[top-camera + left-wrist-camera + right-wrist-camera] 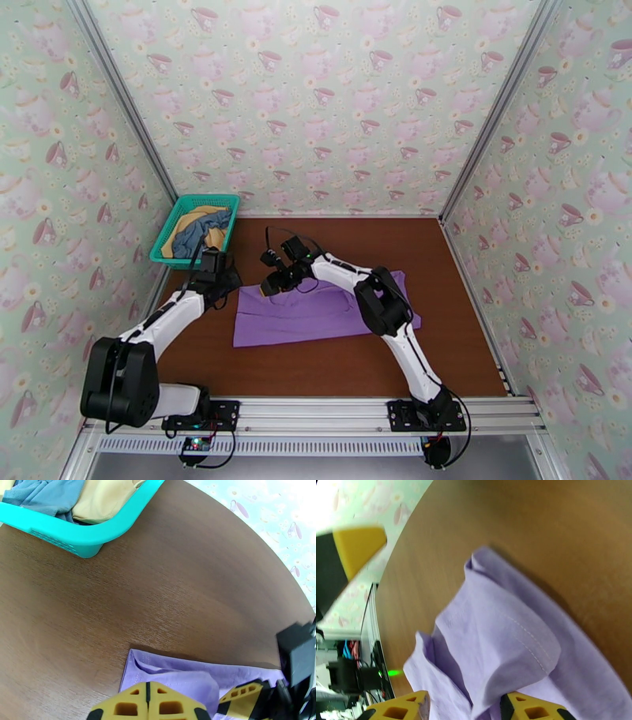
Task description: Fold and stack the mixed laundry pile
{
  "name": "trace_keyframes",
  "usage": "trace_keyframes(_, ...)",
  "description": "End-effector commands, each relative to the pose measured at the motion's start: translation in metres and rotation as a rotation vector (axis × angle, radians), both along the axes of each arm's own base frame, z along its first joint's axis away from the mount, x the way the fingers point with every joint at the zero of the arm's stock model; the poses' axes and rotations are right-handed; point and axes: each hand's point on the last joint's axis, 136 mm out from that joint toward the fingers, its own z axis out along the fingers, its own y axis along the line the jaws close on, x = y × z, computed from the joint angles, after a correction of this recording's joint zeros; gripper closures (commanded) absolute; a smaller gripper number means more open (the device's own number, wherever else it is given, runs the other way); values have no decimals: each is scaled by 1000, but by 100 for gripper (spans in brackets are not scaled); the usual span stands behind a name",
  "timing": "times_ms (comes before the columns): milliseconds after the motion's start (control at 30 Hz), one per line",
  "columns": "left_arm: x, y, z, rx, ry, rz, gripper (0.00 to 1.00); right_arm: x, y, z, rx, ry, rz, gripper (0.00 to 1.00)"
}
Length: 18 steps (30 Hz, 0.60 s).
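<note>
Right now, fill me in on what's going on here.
Two robot arms are folding laundry. The lilac shirt lies partly folded on the table. The right tool is open with a fold of it between its fingers, and the left tool sits shut near the shirt's far left corner. The grey-blue garment and the mustard garment are in the teal basket.

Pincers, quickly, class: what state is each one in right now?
Left pincer: closed, nothing visibly held.
Right pincer: open, straddling a fold of the lilac shirt.
</note>
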Motion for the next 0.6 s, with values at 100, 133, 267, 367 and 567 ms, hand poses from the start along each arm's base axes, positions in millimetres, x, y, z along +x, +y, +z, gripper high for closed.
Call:
trace_keyframes(100,-6,-1,8,-10,-10,-21,96,3,9,-19,-17,113,-51,47)
trace_keyframes(133,-7,-1,8,-10,-9,-20,97,2,12,-18,-4,124,-46,47)
trace_keyframes(267,-12,0,10,-9,-12,-17,97,-10,23,-11,61,171,6,48)
trace_keyframes(367,-15,1,15,-8,-22,-13,96,-27,31,-2,101,179,69,49)
trace_keyframes(567,-27,6,28,8,-48,-3,94,-52,37,13,126,121,147,49)
